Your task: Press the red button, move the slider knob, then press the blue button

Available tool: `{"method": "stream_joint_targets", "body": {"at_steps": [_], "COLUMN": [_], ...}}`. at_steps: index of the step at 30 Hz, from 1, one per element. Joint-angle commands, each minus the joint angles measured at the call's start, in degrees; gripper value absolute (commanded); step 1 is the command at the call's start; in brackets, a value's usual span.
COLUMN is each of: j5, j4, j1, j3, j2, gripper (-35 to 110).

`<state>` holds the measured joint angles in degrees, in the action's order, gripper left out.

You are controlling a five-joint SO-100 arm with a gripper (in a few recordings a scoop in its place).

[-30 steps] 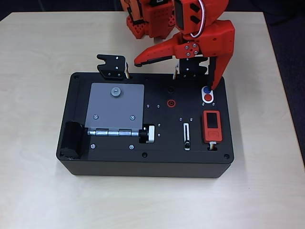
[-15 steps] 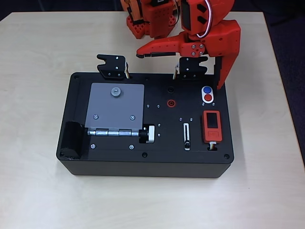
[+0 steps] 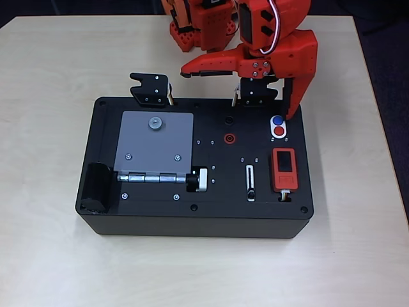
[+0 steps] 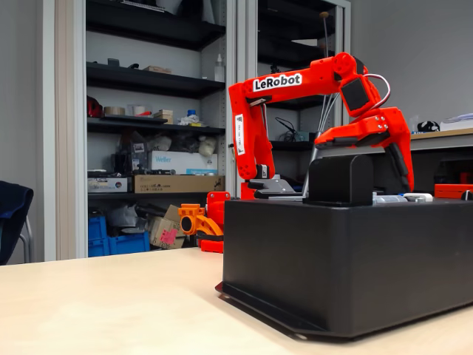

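In the overhead view the blue button (image 3: 277, 120) and the red button (image 3: 280, 132) share a white oval at the right rear of the black box (image 3: 160, 217). The slider knob (image 3: 251, 193) is a black nub at the near end of its white-rimmed slot. My orange gripper (image 3: 238, 96) is wide open. One finger reaches left past the box's back edge. The other finger (image 3: 292, 109) points down, its tip just right of the blue button. In the fixed view the gripper (image 4: 363, 157) hangs slightly above the box top.
Also on the box top are a grey hinged plate (image 3: 155, 146), a silver ribbed knob (image 3: 201, 180), a red ring socket (image 3: 229, 137) and a red-orange block with a dark screen (image 3: 284, 169). Two black brackets (image 3: 151, 89) stand along the back edge. Shelves (image 4: 148, 111) fill the background.
The gripper lifted and swung a little right, away from the buttons. It has since come back slightly left, with the down-pointing finger again close to the blue button.
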<state>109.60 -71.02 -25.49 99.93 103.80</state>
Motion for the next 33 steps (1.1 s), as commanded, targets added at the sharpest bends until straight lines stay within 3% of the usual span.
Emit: {"method": "stream_joint_targets", "body": {"at_steps": [1,33], "j5": [0.70,0.53], "j4": [-0.35,3.25], "j1": [0.26,1.23], "j3": [1.32,5.80], "j2": [2.99,4.39], "gripper": [97,96]}}
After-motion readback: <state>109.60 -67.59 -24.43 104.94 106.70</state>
